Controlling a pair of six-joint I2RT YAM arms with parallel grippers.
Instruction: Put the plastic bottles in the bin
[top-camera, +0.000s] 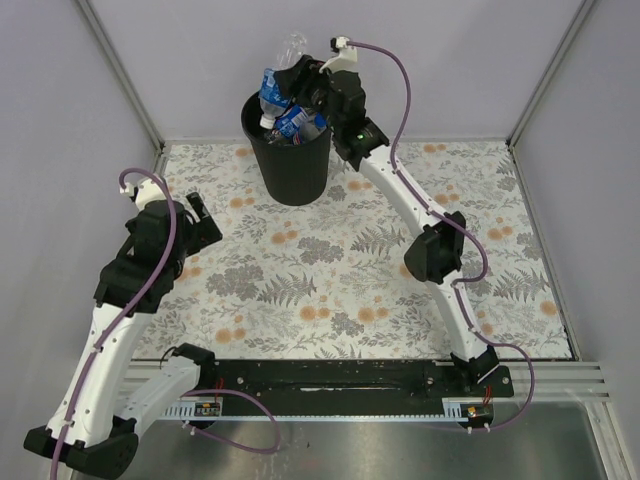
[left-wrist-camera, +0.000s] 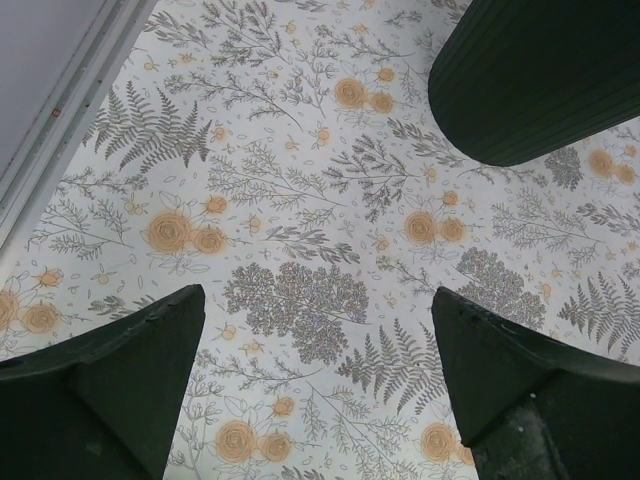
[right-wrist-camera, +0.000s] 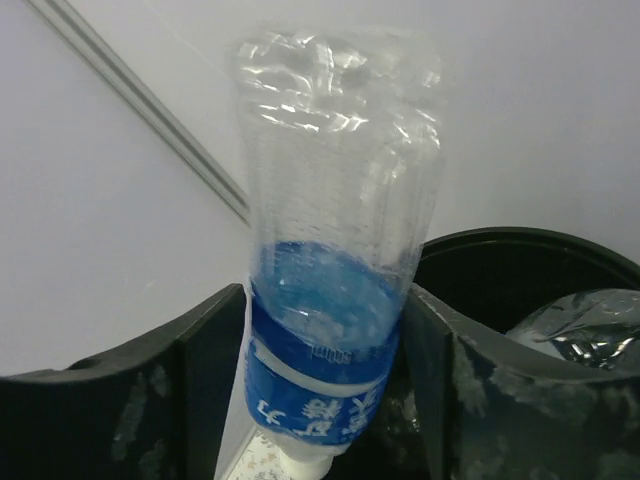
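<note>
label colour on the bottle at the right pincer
Blue with white lettering, on the clear plastic bottle; clearest in the right wrist view.

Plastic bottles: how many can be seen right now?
3 visible: one bottle between the right gripper's fingers over the bin; two blue-labelled bottles poke out of the bin. Others may lie hidden inside.

Btwn the right jaws: bottle (right-wrist-camera: 335, 250), thin clear plastic, crinkled, glossy; its blue label (right-wrist-camera: 320, 385) shiny film. Right fingers (right-wrist-camera: 130, 410) matt black plastic, scuffed grey. Just past them, bin (right-wrist-camera: 520, 255), smooth black plastic w/ slight sheen. Under the left jaws, table cover (left-wrist-camera: 300, 200), matt floral print.
</note>
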